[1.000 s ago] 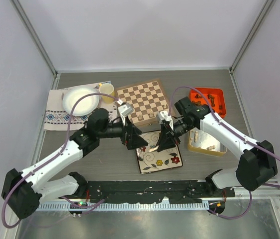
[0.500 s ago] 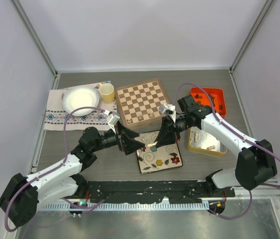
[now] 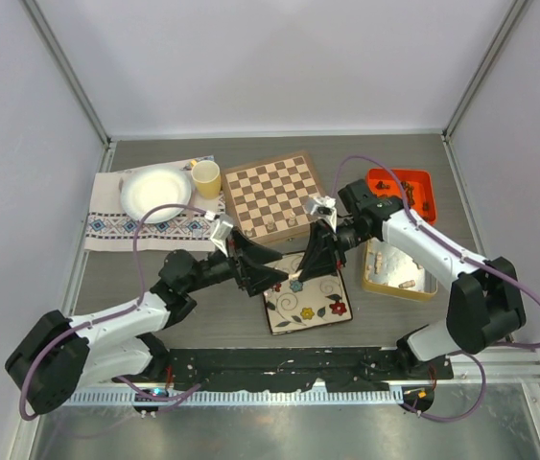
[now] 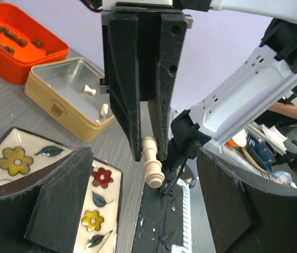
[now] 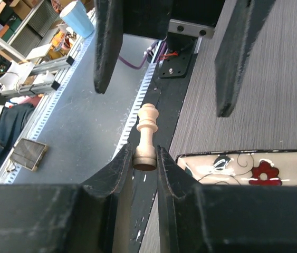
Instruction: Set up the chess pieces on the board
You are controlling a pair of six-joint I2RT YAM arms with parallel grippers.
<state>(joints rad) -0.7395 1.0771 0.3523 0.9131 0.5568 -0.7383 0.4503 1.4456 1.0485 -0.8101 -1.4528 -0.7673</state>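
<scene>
Since half a second ago the left gripper point(image 3: 271, 270) has barely moved and the right gripper point(image 3: 310, 261) has shifted slightly; the two now face each other tip to tip over the far left part of the floral plate point(image 3: 319, 309), just off the near edge of the board point(image 3: 274, 196).

The right gripper's jaws are pinched on the base of a cream chess piece point(image 5: 146, 138), which juts out past the fingertips toward the left arm. In the left wrist view the piece hangs slightly tilted below the right gripper's two black fingers point(image 4: 124, 95). The left gripper is spread wide — its fingers point(image 5: 108, 45) stand on either side of the piece and well clear of it, touching nothing.

To the right of the plate sits a tan tin point(image 4: 58, 108) with a few cream pieces point(image 4: 88, 90) lying on its floor, and beyond it an orange tray point(image 4: 6, 68) holding dark pieces point(image 4: 6, 34). A few cream pieces already stand on the board's near squares — the held piece is beside the board, not over it
</scene>
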